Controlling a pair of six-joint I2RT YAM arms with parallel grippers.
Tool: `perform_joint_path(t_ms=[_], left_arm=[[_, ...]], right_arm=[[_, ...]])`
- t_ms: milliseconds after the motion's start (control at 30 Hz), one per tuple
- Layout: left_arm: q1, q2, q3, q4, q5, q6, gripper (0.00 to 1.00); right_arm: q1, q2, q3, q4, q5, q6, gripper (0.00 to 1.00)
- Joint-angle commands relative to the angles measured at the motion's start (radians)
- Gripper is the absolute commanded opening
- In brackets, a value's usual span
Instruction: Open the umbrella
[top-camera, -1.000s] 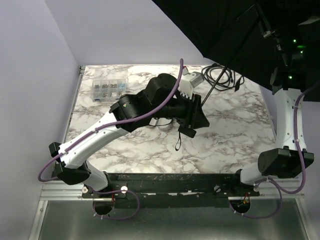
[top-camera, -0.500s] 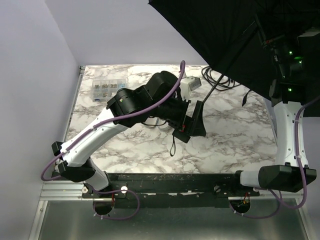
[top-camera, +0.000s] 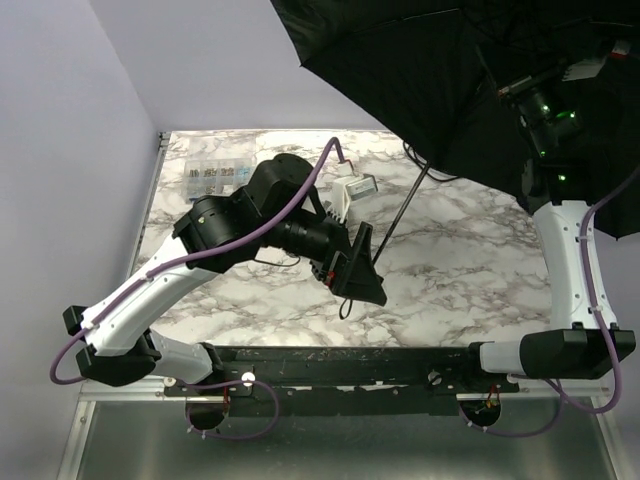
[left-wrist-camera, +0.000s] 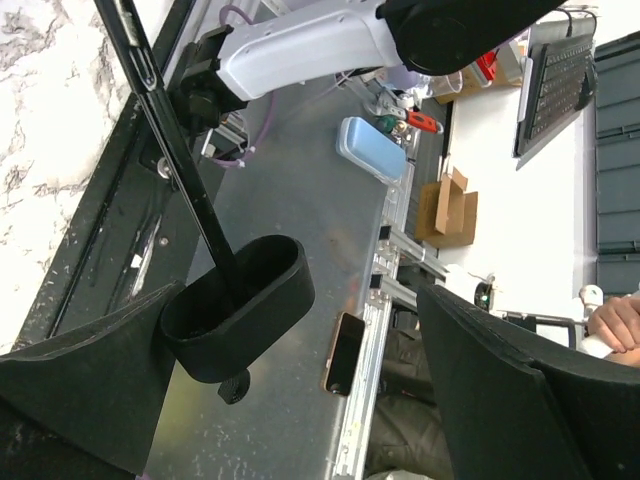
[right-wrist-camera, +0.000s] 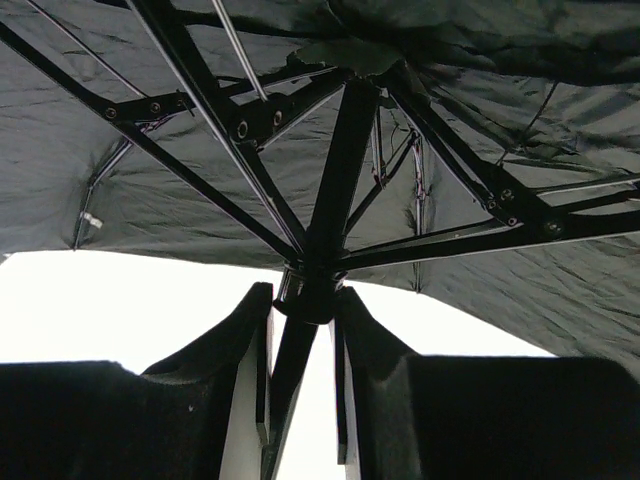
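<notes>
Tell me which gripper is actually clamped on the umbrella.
The right gripper, raised under the umbrella: its jaws pinch the shaft. The left gripper stands wide open, the handle loose between its jaws.

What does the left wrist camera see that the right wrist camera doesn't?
Only the left wrist view: the umbrella handle within the open left end effector, and the marble table. Only the right wrist view: the canopy from underneath, its ribs, and the right end effector shut on the shaft. Both: that black shaft.
</notes>
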Motion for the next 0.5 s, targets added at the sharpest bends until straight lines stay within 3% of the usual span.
perform_joint_path(t_ms=[0, 167, 467], left_arm=[[0.015, -0.078, 0.001, 0.051, 0.064, -0.01, 0.98], [0.034, -0.091, 0.021, 0.041, -0.055, -0.002, 0.99], [0.06, 0.037, 0.199, 0.042, -0.174, 0.023, 0.99]], right_arm=[[0.037, 0.013, 0.037, 0.047, 0.059, -0.248, 0.01], [0.091, 0.008, 0.032, 0.035, 0.043, -0.254, 0.01], [0.208, -0.018, 0.033, -0.015, 0.037, -0.247, 0.01]])
